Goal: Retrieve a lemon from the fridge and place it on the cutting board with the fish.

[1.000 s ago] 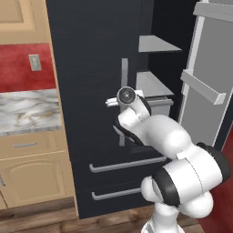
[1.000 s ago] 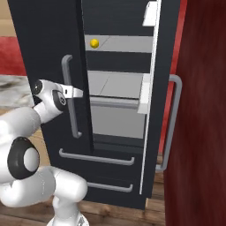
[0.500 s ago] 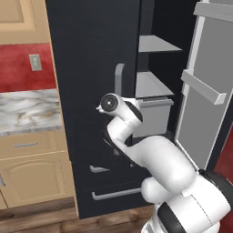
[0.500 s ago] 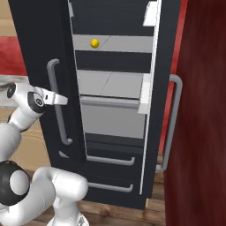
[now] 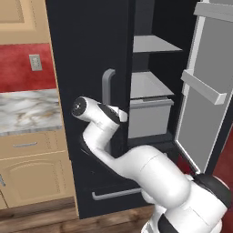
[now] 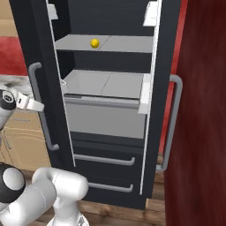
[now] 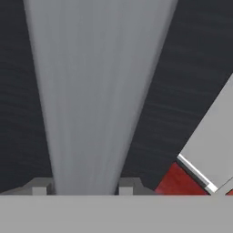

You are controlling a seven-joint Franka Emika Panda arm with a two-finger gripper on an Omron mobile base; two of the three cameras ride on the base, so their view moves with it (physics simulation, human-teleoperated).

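Pincer clamped on the fridge's left door handle, both doors swung open.

In the hand view the pincer (image 7: 85,189) has one fingertip (image 7: 40,187) on each side of the grey handle (image 7: 93,100), closed around it. The fridge (image 6: 170,53) stands open; the lemon (image 6: 94,43) sits on an upper grey shelf (image 6: 119,44), well above the drawers (image 6: 103,160). A marble countertop (image 5: 27,111) lies left of the fridge.
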